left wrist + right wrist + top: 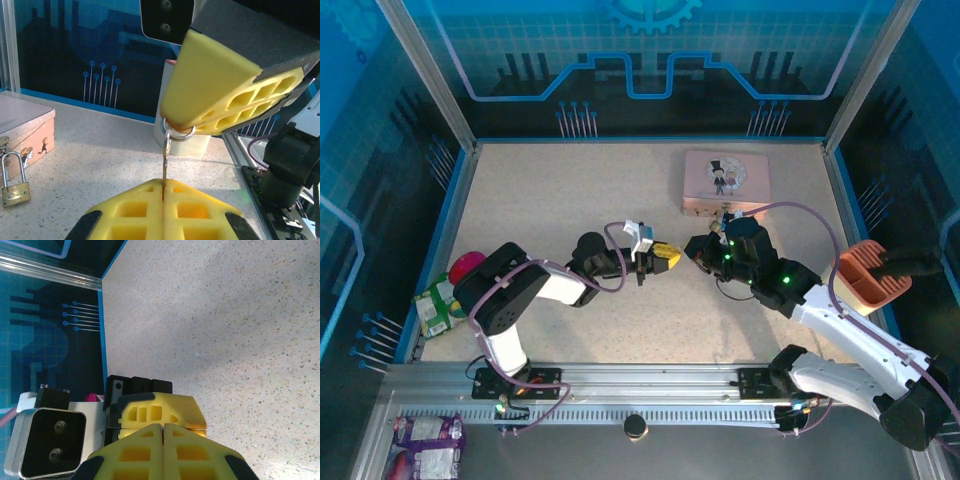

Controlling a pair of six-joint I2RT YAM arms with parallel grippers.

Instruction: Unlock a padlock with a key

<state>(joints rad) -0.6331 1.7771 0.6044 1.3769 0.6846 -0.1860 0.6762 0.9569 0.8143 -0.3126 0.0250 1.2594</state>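
Padlock sat at the far left of your left wrist view, brass body down and silver shackle up, close against the front of the pink tin. Whether it hung from the tin's clasp or stood on the table, you could not have told from there. Small cartoon figures ran along the tin's side, and in the top view its lid carried a cartoon couple. Any lettering was too small to read.

Toward the middle, your left gripper was closed tight on the key, which stood upright with its blade pinched between the two yellow pads. The key's head hung on a silver ring. That ring disappeared under the tip of the right gripper, whose pads were pressed together with no gap, clamped on the ring. Both claws met over mid-table, and the key was apart from the padlock, not touching it. A pale tub stood behind the ring.

From above, left to right, you had a green packet and a red rounded thing by the left wall. The two arms met tip to tip in the centre, the tin stood at the back right, and an orange holder stood near the right wall. The packet's print was illegible.
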